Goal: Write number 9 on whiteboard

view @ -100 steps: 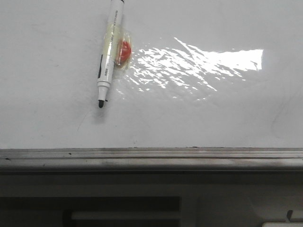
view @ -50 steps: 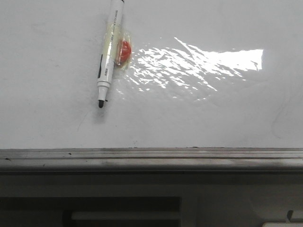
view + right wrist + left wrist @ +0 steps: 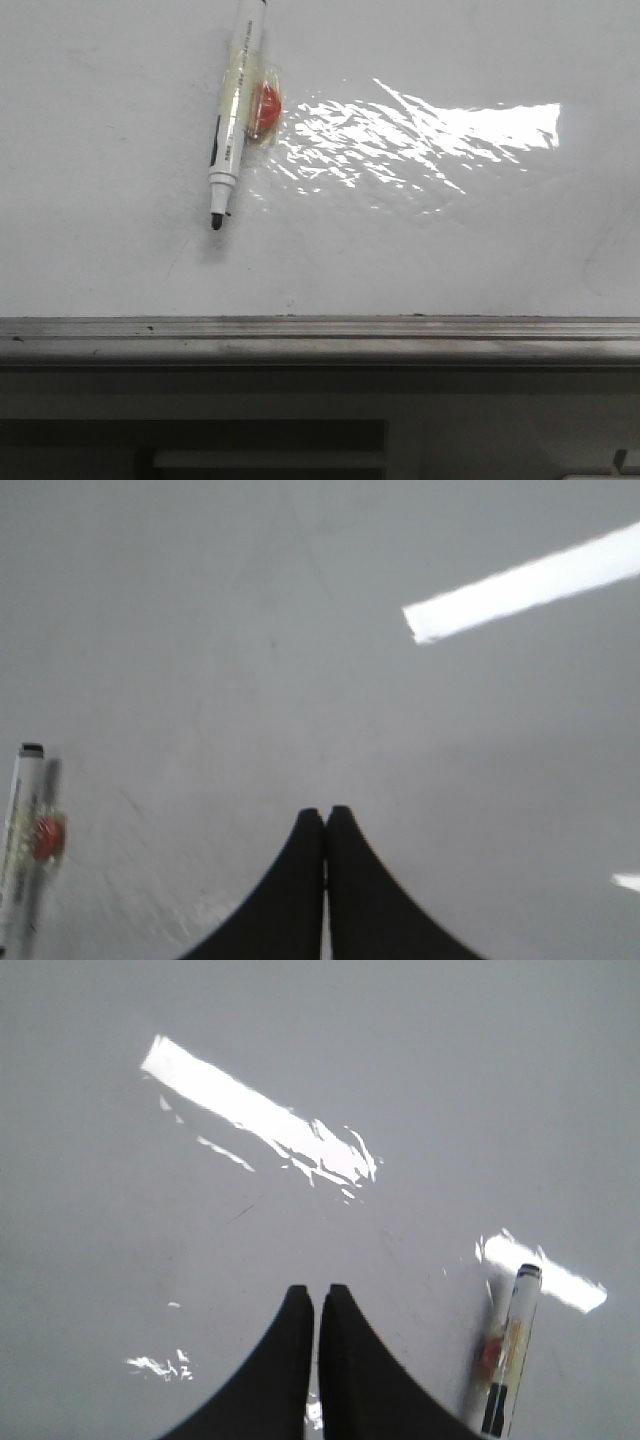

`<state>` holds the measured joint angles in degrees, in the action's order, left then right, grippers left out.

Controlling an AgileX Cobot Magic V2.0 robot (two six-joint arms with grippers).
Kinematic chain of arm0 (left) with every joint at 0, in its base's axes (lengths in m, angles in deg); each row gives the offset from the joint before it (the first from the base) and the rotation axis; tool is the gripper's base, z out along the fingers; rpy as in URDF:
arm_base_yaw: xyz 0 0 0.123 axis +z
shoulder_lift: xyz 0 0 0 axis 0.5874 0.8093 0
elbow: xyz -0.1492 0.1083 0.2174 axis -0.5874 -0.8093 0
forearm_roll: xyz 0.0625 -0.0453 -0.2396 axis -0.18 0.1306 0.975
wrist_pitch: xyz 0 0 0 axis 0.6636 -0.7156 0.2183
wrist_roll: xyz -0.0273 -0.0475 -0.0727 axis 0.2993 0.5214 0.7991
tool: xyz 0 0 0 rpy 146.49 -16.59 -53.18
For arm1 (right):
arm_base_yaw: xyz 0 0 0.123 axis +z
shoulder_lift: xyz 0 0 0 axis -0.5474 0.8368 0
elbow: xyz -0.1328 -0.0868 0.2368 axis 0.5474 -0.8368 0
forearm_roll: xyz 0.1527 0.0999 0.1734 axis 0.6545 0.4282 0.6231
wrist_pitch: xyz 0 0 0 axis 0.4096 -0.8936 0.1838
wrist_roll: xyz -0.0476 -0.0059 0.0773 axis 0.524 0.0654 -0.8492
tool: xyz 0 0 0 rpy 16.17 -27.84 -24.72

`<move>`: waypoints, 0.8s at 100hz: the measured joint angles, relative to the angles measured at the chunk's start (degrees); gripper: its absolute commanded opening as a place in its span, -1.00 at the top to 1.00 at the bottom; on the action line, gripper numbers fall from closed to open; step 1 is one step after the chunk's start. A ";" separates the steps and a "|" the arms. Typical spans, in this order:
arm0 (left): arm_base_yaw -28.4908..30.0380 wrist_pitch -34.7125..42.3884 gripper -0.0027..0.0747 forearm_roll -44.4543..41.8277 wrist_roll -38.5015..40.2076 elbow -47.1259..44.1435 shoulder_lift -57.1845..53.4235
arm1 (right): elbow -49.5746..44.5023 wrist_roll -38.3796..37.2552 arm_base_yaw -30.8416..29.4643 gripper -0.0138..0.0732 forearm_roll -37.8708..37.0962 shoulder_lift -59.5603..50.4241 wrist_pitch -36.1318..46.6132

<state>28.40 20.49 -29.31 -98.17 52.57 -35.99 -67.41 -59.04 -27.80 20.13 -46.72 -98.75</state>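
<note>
From the front camera I see the whiteboard [image 3: 420,250] filling most of the view, glossy and pale, with a wide glare patch [image 3: 430,135] running from centre toward 3 o'clock. A grey metal rail [image 3: 320,335] runs along its near edge. A marker [image 3: 232,120] lies flat on the board at about 11 o'clock, uncapped, its dark tip [image 3: 216,222] pointing toward the rail. A small red piece [image 3: 265,108] sits taped against the marker's barrel on its 3 o'clock side. I can find no drawn number 9 on the board in any view; only faint smudges and a tiny speck near the rail.

My left end effector [image 3: 316,1305] hangs over the bare board with its two black fingers [image 3: 285,1360] pressed nearly together, clenched on nothing. The marker [image 3: 510,1360] lies just beside it, apart from the fingers.

My right end effector [image 3: 325,825] is likewise clenched, fingertips meeting, grasping nothing, over plain board surface. The marker [image 3: 25,850] shows blurred at the frame's edge, well apart from it.
</note>
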 measured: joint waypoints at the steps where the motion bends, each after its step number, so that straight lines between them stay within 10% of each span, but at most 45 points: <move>1: -0.10 -0.80 0.95 -1.22 -0.01 0.55 1.11 | 1.10 0.00 0.00 0.81 -0.84 0.58 -1.64; 28: -1.09 -17.11 -0.11 -10.26 -10.85 17.85 24.30 | 17.27 3.66 -0.10 -0.01 -6.54 14.44 -19.37; 58: -14.94 -18.79 -0.07 -8.81 -14.35 21.76 39.86 | 21.22 4.58 1.71 -0.33 -6.54 22.54 -23.02; 80: -32.32 -2.14 -0.07 -5.22 -14.89 21.76 47.67 | 21.22 4.61 3.22 -0.33 -6.54 22.67 -22.01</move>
<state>-3.92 18.35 -34.53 -113.06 74.33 11.68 -46.19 -54.43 -24.58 13.59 -24.04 -120.76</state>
